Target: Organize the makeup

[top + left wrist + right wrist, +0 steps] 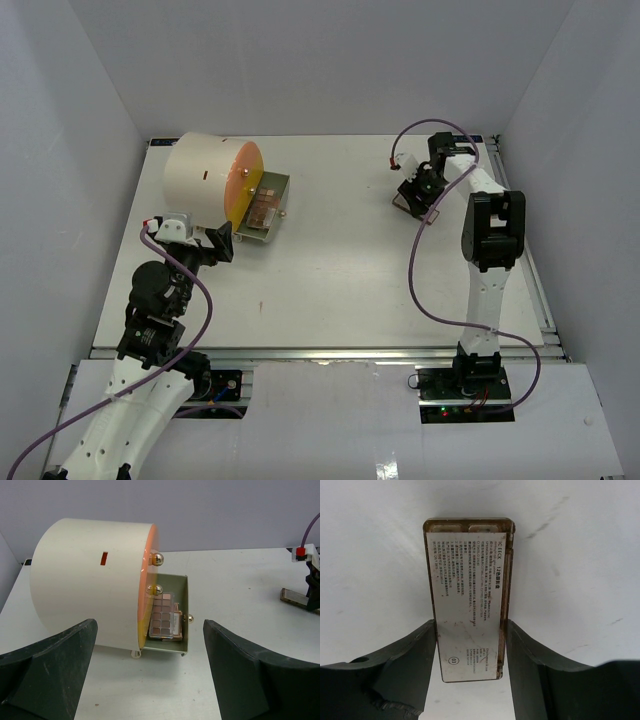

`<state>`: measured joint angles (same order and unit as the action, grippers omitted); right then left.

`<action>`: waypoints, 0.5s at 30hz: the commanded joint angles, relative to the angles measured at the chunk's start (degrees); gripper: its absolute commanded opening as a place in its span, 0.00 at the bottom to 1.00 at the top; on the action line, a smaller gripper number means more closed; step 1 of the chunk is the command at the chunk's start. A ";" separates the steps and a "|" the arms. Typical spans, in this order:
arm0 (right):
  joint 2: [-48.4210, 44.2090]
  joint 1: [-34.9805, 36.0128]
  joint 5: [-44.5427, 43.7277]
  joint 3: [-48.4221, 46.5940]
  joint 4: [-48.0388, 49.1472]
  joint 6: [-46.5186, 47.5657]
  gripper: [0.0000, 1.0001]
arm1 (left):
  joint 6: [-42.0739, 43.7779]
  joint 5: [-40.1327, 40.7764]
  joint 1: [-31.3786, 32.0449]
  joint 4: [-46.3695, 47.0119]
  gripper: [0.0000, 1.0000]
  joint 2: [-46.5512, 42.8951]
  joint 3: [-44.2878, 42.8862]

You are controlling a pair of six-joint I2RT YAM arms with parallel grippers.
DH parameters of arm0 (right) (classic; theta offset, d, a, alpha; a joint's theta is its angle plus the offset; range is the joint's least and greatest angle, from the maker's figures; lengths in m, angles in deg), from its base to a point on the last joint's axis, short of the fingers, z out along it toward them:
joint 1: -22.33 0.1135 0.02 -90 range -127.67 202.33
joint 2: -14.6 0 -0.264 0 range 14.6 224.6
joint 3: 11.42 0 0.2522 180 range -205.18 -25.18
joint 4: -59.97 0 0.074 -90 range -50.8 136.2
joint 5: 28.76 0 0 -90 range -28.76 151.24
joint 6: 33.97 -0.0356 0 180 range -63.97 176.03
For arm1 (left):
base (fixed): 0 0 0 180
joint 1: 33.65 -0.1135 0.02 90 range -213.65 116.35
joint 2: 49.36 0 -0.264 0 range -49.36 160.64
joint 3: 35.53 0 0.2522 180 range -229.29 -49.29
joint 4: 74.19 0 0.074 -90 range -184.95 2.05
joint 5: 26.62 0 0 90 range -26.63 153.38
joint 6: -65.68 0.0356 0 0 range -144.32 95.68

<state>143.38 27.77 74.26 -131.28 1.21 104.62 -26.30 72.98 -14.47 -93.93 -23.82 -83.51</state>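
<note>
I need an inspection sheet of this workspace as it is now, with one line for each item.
Surface: white table, small dark marks.
Job's things: palettes in the open drawer of the cream cylinder; one label-up palette flat at far right.
Clutter: nothing seen.
Grippers: left gripper open, facing the drawer; right gripper, its fingers against both long edges of the label-up palette.
Cables: left purple cable and right purple cable loop beside their arms.
Surroundings: plain white walls.

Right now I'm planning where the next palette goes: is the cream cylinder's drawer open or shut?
Open. The drawer sticks out from the cream cylinder, an eyeshadow palette visible lying inside it.
</note>
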 commanded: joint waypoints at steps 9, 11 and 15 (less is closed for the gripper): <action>-13.99 20.17 26.36 -3.32 0.91 -23.81 0.18 | -0.10 0.08 -0.37 0.09 0.98 -0.99 -0.20; -12.90 22.29 30.21 -5.42 5.13 -33.34 0.19 | -0.02 0.63 -0.37 0.12 0.98 -1.22 -0.09; -12.22 25.20 34.50 -4.58 17.14 -47.38 0.20 | 0.17 1.51 -0.36 0.27 0.98 -1.47 0.13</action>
<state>129.77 51.69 99.57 -134.50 6.41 76.58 -26.27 73.42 -14.47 -93.93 -24.67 -83.51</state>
